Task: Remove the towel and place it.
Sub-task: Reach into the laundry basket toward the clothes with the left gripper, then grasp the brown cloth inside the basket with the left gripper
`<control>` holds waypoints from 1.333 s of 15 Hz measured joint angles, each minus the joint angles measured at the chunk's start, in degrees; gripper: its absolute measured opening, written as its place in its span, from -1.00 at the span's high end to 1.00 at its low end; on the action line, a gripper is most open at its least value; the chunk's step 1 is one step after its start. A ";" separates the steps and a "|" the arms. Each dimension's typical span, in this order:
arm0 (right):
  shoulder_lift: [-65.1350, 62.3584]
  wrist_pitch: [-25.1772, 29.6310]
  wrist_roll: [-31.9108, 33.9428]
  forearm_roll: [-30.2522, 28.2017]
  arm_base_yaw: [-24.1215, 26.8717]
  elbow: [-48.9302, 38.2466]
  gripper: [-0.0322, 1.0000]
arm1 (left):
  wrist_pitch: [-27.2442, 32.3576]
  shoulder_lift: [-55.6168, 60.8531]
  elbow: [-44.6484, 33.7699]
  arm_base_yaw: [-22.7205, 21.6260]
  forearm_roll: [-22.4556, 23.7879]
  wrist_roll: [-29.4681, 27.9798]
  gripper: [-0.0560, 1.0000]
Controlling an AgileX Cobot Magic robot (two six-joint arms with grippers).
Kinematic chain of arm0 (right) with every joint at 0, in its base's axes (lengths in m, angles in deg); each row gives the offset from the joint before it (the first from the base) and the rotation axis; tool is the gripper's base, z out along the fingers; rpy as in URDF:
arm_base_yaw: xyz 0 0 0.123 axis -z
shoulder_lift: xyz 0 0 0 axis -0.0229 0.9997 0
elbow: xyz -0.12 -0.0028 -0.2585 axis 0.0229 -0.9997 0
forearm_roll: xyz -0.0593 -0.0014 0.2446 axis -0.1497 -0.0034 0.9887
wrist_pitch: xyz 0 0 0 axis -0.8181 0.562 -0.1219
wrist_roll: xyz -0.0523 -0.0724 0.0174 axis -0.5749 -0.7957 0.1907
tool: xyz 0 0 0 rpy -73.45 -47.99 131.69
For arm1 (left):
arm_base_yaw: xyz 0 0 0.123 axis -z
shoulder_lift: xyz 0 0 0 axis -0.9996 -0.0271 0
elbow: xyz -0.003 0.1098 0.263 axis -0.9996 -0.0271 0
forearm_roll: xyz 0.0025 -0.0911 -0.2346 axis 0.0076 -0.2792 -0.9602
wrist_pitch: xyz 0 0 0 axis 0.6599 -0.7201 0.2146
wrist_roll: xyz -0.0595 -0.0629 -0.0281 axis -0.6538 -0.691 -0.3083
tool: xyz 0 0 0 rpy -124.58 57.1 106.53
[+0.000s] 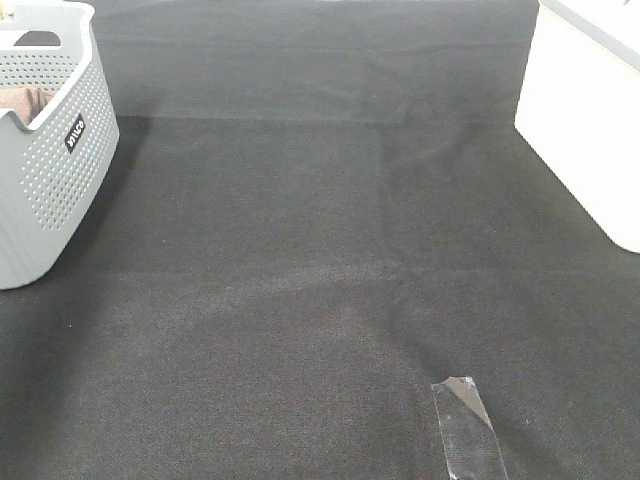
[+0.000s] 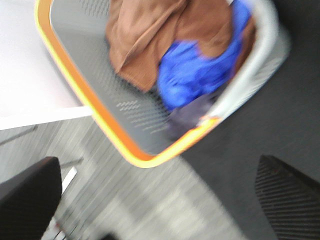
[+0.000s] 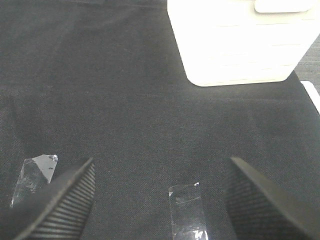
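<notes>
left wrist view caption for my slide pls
Open left end effector over grey basket holding brown towel and blue cloth.

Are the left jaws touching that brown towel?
Apart. Left wrist view: both open jaws hang outside the basket, its rim between them and the towel.

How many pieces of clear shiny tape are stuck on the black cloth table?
2. One clear shiny tape strip lies between the fingers of the right gripper; the other tape strip lies just outside one finger. The high camera shows only one, so more may be hidden.
</notes>
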 joint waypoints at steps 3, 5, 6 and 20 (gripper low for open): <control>0.00 0.00 0.00 0.00 0.00 0.00 -0.43 | 0.00 -13.75 6.47 -1.60 5.61 1.20 -0.99; 0.00 0.00 0.00 0.00 0.00 0.00 -0.43 | -1.03 -22.86 11.29 -4.30 6.59 2.64 -0.99; 0.00 0.00 0.00 0.00 0.00 0.00 -0.43 | -2.41 -26.99 13.41 -5.27 6.70 3.78 -0.99; 0.00 0.00 0.00 0.00 0.00 0.00 -0.43 | -6.76 -48.82 27.27 -5.79 3.09 15.70 0.17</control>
